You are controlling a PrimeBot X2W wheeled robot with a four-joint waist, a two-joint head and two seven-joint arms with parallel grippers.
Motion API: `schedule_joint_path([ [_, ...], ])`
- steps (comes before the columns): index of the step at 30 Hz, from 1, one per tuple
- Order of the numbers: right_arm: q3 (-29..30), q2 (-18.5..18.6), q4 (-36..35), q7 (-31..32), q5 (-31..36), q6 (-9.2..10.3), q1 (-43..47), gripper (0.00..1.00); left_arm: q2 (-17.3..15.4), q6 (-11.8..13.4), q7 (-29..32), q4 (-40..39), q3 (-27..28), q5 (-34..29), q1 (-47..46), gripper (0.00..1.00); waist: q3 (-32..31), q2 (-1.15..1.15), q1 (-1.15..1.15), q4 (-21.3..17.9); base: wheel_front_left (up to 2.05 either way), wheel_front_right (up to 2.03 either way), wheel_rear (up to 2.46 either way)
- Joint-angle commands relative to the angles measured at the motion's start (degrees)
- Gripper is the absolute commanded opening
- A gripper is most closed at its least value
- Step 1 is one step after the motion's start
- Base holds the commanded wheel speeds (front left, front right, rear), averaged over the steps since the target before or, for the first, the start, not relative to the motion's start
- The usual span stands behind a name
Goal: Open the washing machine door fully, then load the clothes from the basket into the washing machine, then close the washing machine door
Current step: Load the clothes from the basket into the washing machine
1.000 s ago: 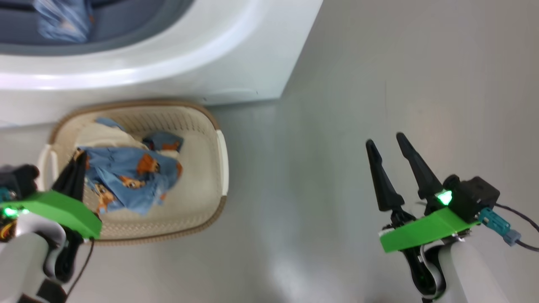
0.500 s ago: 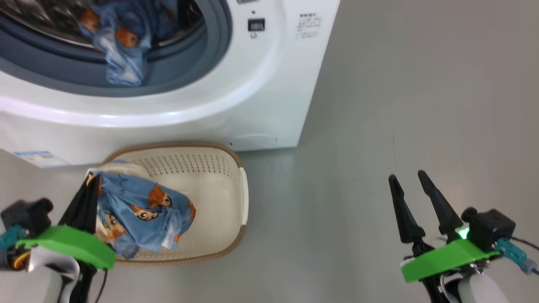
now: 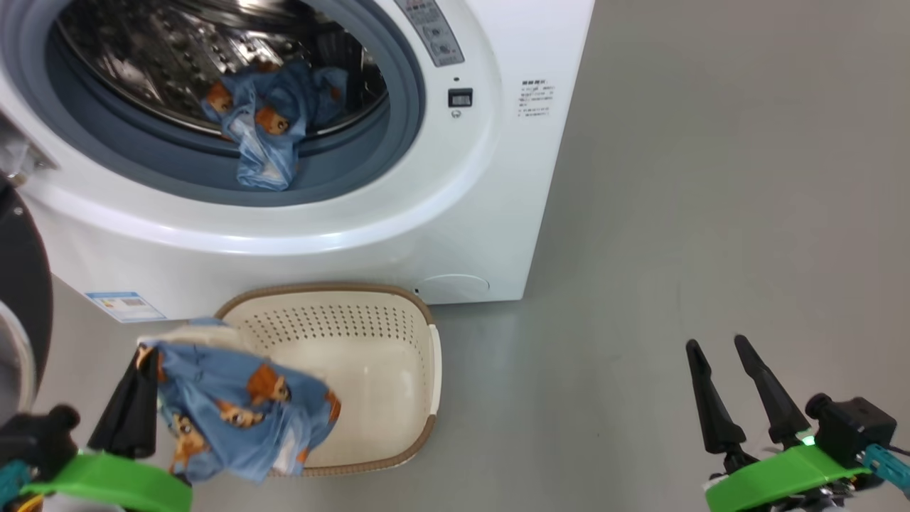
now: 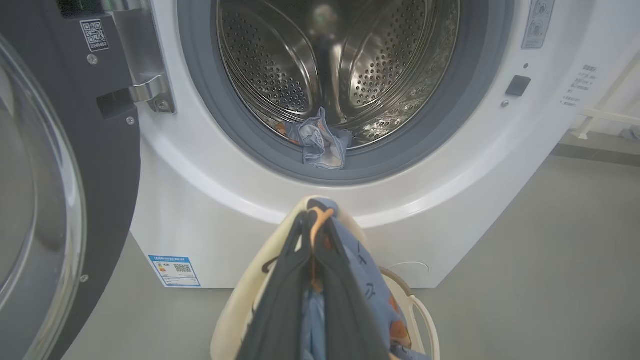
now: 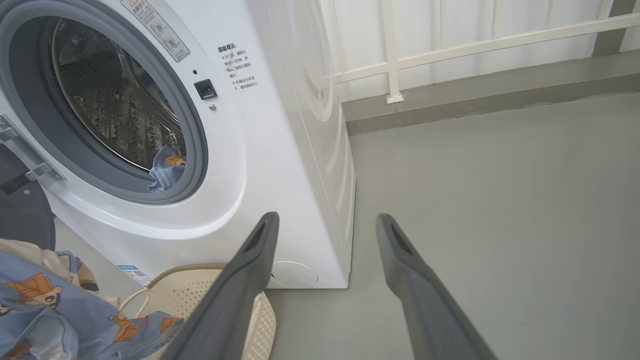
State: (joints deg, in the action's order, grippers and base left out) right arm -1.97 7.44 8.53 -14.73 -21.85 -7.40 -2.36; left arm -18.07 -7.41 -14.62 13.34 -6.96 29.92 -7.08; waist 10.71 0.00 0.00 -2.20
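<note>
The washing machine (image 3: 455,213) stands with its round opening uncovered. The washing machine door (image 4: 50,175) is swung wide to the left. One bear-print blue piece of the clothes (image 3: 266,135) lies on the grey seal at the drum's mouth. My left gripper (image 3: 146,355) is shut on the blue and cream clothes (image 3: 242,416), which hang over the left end of the basket (image 3: 370,370). The basket sits on the floor before the machine. In the left wrist view the fingers (image 4: 280,300) press together with the fabric draped around them. My right gripper (image 3: 718,346) stands open over bare floor, holding nothing.
A blue label (image 3: 124,306) sits at the machine's lower left corner. The door's metal hinge (image 4: 150,95) juts out at the opening's left. A white railing (image 5: 395,50) runs behind the machine. Grey floor (image 3: 675,178) stretches to the right.
The head camera has tilted up, bringing the drum into view. My left gripper has lifted the blue and cream bundle up out of the basket. The right gripper stays open.
</note>
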Motion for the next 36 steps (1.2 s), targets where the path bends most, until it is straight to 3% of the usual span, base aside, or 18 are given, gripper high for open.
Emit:
schedule_joint_path([
  [1, -0.90, 0.81, -1.48, -0.27, -0.48, -0.09, 0.51, 1.00, -1.26, -0.08, -0.38, -2.19, 3.18, -0.62, 0.09, 0.00, -0.76, 0.00, 0.00, 0.43, 0.00, 0.00, 0.00],
  [9, -0.03, 1.01, -1.75, -0.27, -0.75, -0.09, 2.08, 1.00, 1.16, -0.08, -0.38, -7.48, 7.66, -2.39, 6.35, 0.00, -1.73, 0.00, 0.00, 0.79, 0.00, 0.00, 0.00],
  [19, -0.25, 0.70, -2.16, -0.27, -0.60, -0.09, 2.04, 1.00, 2.48, -0.08, -0.38, -9.43, 8.45, -2.67, 7.10, 0.00, -0.68, 0.00, 0.00, 0.91, 0.00, 0.00, 0.00],
  [26, -0.81, -0.22, -2.52, -0.27, -0.18, -0.09, 0.47, 1.00, 1.04, -0.08, -0.38, -9.95, 7.39, -1.78, 2.21, 0.00, 2.09, 0.00, 0.00, 0.08, 0.00, 0.00, 0.00],
  [36, -2.06, -2.07, -2.70, -0.27, 0.45, -0.09, -2.88, 1.00, -3.68, -0.08, -0.38, -8.94, 5.14, -0.46, -11.51, 0.00, 7.55, 0.00, 0.00, -1.85, 0.00, 0.00, 0.00],
])
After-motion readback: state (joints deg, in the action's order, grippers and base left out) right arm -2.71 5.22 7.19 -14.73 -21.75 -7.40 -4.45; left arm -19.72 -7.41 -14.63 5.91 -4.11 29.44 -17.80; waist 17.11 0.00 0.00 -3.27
